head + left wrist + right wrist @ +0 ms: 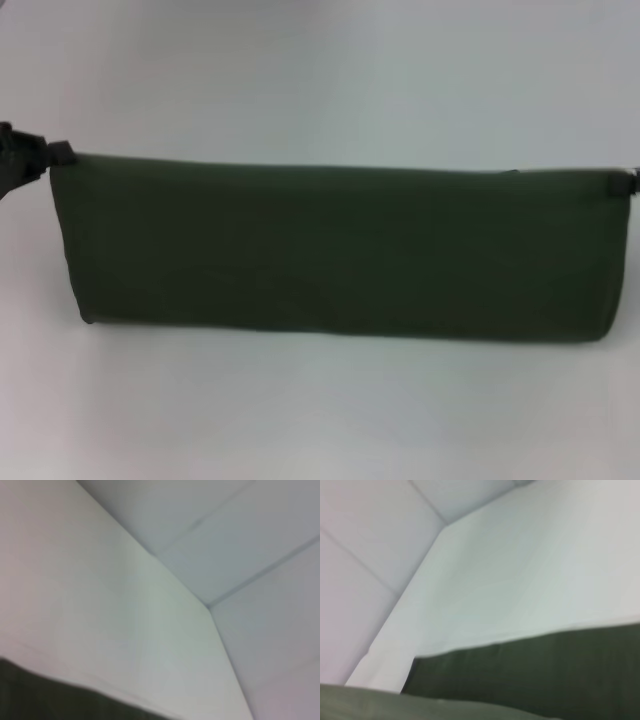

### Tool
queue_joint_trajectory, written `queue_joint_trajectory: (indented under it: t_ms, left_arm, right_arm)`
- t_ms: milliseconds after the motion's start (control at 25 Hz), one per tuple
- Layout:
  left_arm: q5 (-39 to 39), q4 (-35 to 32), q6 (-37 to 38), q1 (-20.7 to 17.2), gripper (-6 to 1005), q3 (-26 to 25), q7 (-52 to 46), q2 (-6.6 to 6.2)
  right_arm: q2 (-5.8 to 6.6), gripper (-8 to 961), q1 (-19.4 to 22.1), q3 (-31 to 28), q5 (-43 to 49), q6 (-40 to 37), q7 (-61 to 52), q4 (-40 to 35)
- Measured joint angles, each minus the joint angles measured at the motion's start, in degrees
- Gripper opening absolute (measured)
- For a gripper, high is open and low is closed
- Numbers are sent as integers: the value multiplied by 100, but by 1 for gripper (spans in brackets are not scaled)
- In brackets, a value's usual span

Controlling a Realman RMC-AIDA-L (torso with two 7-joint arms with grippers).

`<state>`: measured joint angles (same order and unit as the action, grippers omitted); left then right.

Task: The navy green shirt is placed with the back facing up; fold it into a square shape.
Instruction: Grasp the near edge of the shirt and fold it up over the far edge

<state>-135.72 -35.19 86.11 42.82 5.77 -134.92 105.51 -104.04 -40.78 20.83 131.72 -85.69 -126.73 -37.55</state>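
- White bench (320, 80) carries the navy green shirt (330, 250), folded into a long band.
- Left end effector (55, 153) apparently pinches its upper corner; right end effector (622, 182) likewise at the opposite corner.

A plain white table (320, 80) fills the head view, matte and evenly lit, with no hard shadows. In the left wrist view its edge and one corner (207, 606) stand out against a pale grey floor (260, 540) crossed by thin darker seam lines.
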Motion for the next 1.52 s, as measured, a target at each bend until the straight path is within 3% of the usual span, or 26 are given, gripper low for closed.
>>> queue_joint_trajectory:
  t_ms: [200,360,520,640,760,880,1000,1440,1520]
  left_arm:
    - [295,442,-1236,126,8,231,281,151]
    - [580,779,-2295,284,7,317,813,392]
    - [812,891,-3202,417,8,329,1301,704]
    - [1141,972,-3793,455,9,329,1742,912]
    - [1510,1120,-4252,476,10,328,2156,996]
    - [1821,1367,-4568,513,11,328,2565,1013]
    - [2064,1536,-4865,556,12,328,2927,1077]
    - [3436,1613,-5252,527,16,309,4417,1515]
    - [3498,1618,-5311,519,92,297,4480,1533]
  right_arm:
    - [-78,117,-304,45,-68,995,63,409]
    - [-236,122,-565,134,-74,1950,206,814]
    - [-474,127,-828,371,-78,3045,262,1125]
    - [-717,131,-964,499,-79,3743,267,1172]
    - [-915,135,-1062,665,-78,4418,276,1177]
    - [-1032,139,-1147,888,-79,4959,278,1249]
    - [-1086,143,-1238,1127,-79,5377,279,1413]
    - [-1241,158,-1263,1714,-77,6234,281,1545]
    - [-1242,241,-1249,1789,-77,6254,281,1545]
